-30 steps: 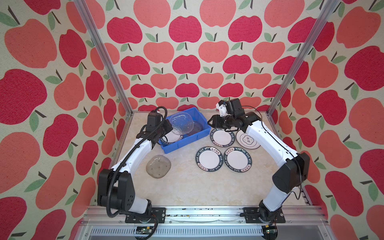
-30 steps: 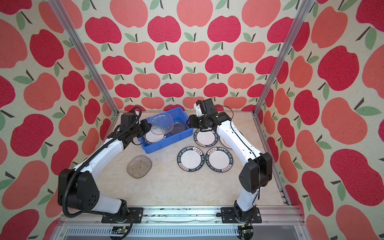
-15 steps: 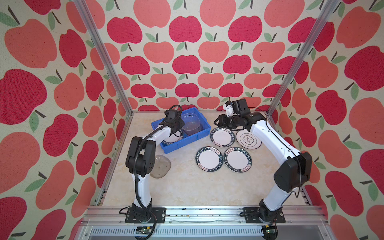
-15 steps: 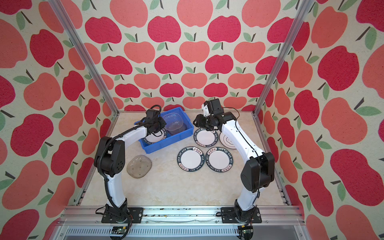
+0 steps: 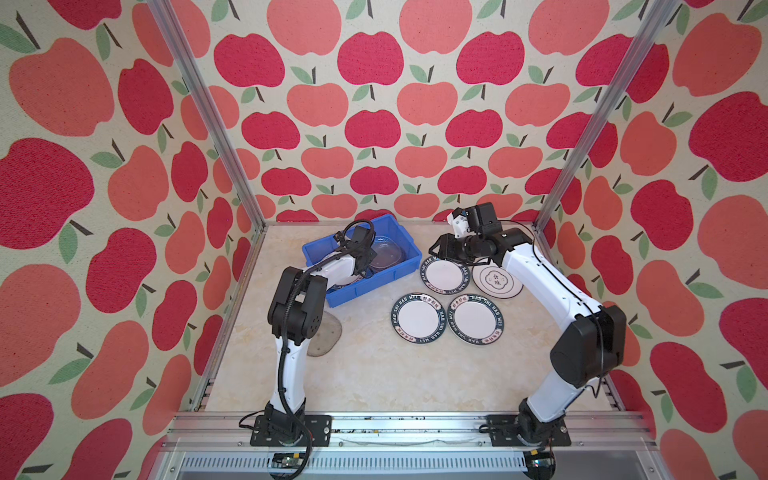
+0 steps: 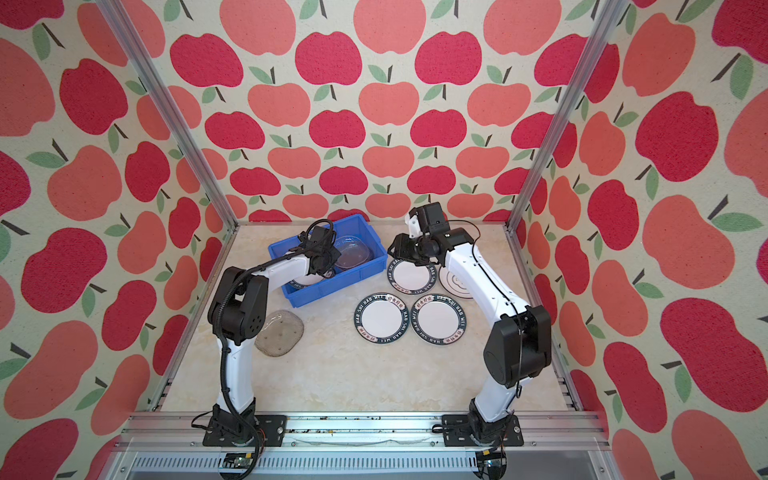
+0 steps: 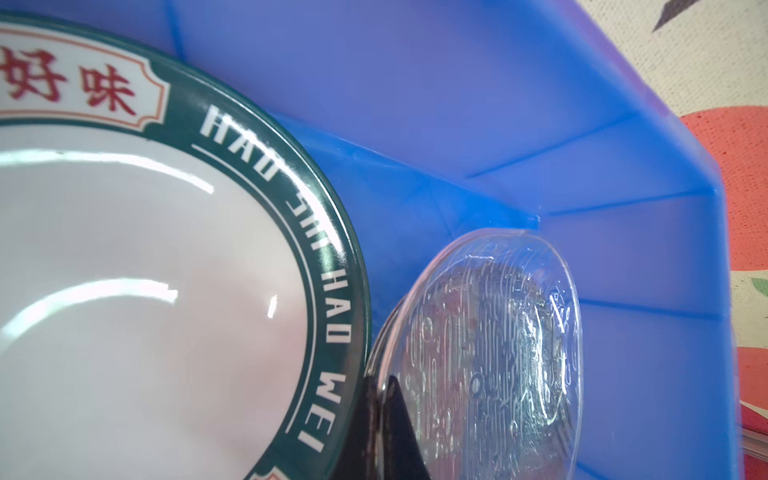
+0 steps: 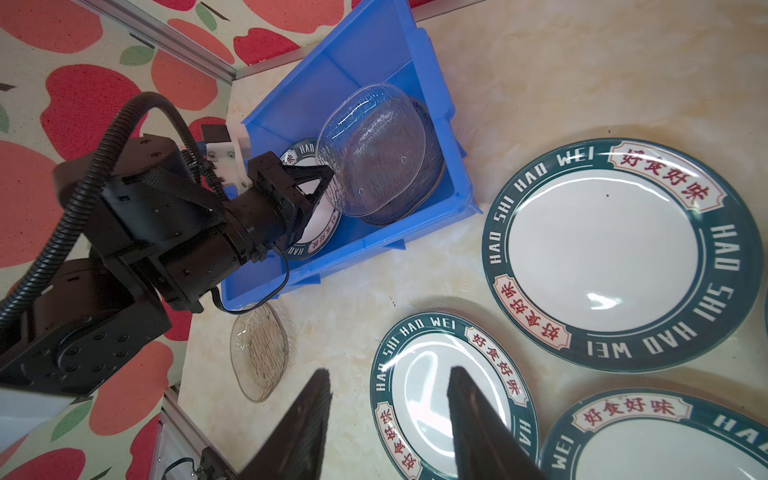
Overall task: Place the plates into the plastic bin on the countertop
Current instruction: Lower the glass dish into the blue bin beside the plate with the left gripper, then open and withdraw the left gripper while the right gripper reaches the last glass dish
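Note:
My left gripper (image 7: 380,382) is shut on the rim of a translucent glass plate (image 7: 490,353) inside the blue plastic bin (image 5: 374,286). That plate (image 8: 374,153) lies tilted over other glass plates (image 8: 432,166) in the bin's right half. A green-rimmed plate (image 7: 145,311) lies in the left half. My right gripper (image 8: 388,372) hangs open and empty, in both top views just right of the bin (image 6: 332,291) above a green-rimmed plate (image 5: 443,272). On the countertop (image 5: 374,374) lie two more green-rimmed plates (image 5: 417,318) (image 5: 478,319), a black-ringed plate (image 5: 496,280) and one glass plate (image 6: 280,334).
The left arm's raised elbow (image 5: 297,307) stands over part of the loose glass plate (image 5: 328,338). Aluminium rails (image 5: 395,419) frame the front edge, and apple-patterned walls close in the back and both sides.
The left arm has moved forward at the elbow and carried the glass plate down into the bin's right half. The right gripper has barely moved and stays open.

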